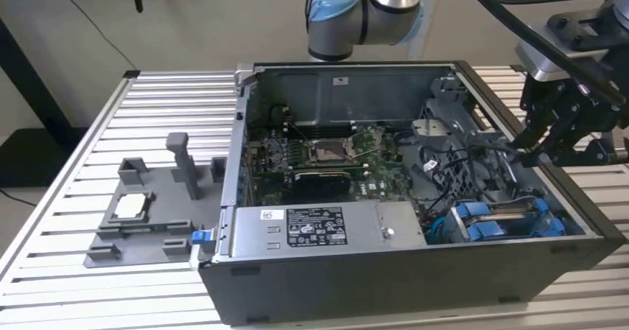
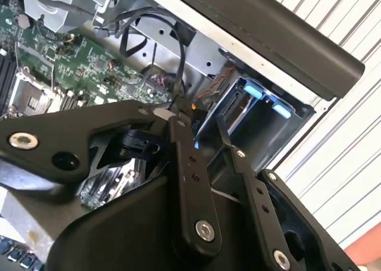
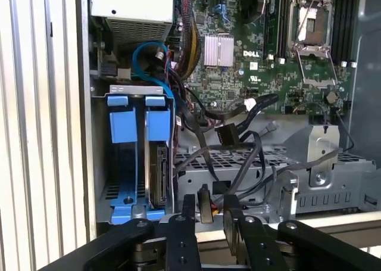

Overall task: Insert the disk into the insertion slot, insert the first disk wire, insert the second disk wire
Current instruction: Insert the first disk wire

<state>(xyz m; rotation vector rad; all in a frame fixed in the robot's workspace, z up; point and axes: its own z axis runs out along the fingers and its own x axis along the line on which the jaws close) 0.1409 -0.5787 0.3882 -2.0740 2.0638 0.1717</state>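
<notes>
The disk (image 3: 158,177) stands on edge in its blue carrier (image 3: 158,123) inside the insertion slot (image 3: 102,164), a grey bay in a corner of the open computer case. In the exterior view the slot (image 1: 503,221) shows at the case's front right. My gripper (image 1: 535,152) hangs over the case's right wall, behind the slot. In both wrist views its fingers (image 3: 188,206) are part open around a small black and orange connector (image 3: 205,208) of a disk wire (image 2: 180,56). The black wire trails back into the case.
A grey labelled power-supply box (image 1: 305,227) fills the case's front, with the green motherboard (image 1: 334,153) behind it. A perforated grey cage (image 3: 250,164) with loose black cables lies beside the slot. A grey fixture (image 1: 147,212) sits on the slatted table at the exterior view's left.
</notes>
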